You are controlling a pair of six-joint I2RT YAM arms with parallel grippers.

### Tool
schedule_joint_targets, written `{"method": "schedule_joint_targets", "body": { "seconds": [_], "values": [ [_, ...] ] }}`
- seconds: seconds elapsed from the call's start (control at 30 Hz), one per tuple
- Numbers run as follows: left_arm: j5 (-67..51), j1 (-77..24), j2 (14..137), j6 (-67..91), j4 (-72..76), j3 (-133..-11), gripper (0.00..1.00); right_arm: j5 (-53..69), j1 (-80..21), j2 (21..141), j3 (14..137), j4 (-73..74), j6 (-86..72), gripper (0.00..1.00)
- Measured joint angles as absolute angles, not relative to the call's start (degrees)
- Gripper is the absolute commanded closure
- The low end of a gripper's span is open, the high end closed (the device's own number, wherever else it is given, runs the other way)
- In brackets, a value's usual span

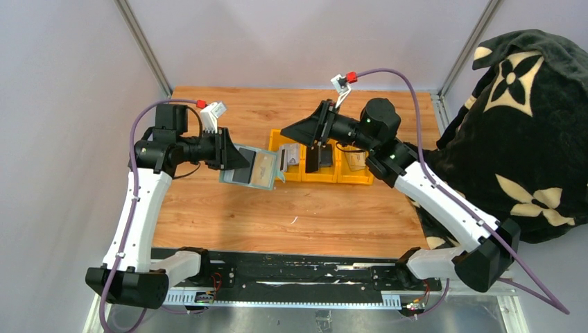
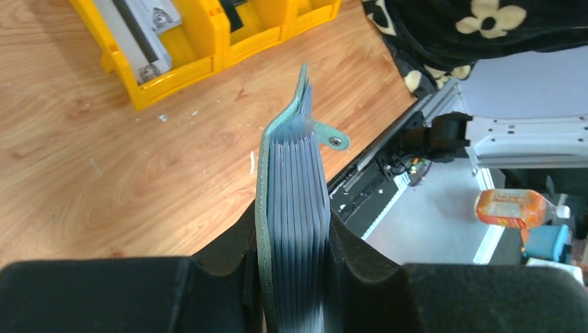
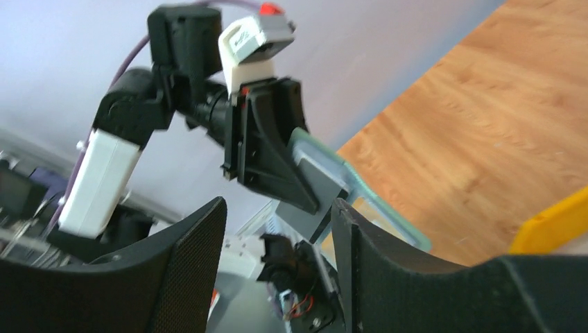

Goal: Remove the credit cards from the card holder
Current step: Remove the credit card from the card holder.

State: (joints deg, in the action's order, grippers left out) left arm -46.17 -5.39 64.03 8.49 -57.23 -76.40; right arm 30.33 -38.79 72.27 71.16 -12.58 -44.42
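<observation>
We see the left end effector [image 1: 237, 159] clamped on the small, flat, pale sage-green card holder [image 1: 255, 168], with one black finger [image 2: 229, 243] pressing on each face of the wallet. The card holder is held up off the wooden worktop [image 1: 291, 215], just left of the yellow plastic three-compartment bin [image 1: 326, 179]. From the left wrist we look at it edge-on. Its grey-blue accordion pockets [image 2: 298, 201] are packed close together, and a small green snap tab [image 2: 331, 137] sticks out to one side. The top view shows a dark grey card and a tan card in the holder.

The right end effector [image 3: 277, 208] stands open with nothing between its fingers. In the top view it hangs over the far left part of the bin, facing the card holder.

Cards lie in all three compartments of the bin: two thin silver-grey cards [image 1: 295, 154] on the left, two dark cards [image 1: 314, 158] in the middle and a tan card [image 1: 356, 161] on the right. A black blanket with cream flowers [image 1: 527, 125] is heaped at the right edge of the worktop.
</observation>
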Motion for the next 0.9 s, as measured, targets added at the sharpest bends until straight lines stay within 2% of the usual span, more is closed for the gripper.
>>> {"method": "schedule_joint_targets", "body": {
  "seconds": [0.33, 0.7, 0.77, 0.9],
  "values": [
    [-55.4, -5.4, 64.9, 7.7, -58.4, -79.3, 0.97, 46.0, -41.3, 82.3, 69.3, -19.1, -52.1, 0.43],
    [-57.5, -5.4, 64.9, 7.6, -58.4, -79.4, 0.92, 51.2, -44.2, 86.5, 69.2, -25.1, -56.2, 0.47],
    [-57.9, -5.4, 64.9, 7.6, -58.4, -79.4, 0.89, 51.5, -44.4, 87.0, 69.2, -25.8, -56.6, 0.49],
    [-59.2, -5.4, 64.9, 7.6, -58.4, -79.4, 0.76, 52.2, -44.8, 88.0, 69.7, -26.8, -57.6, 0.62]
  ]
}}
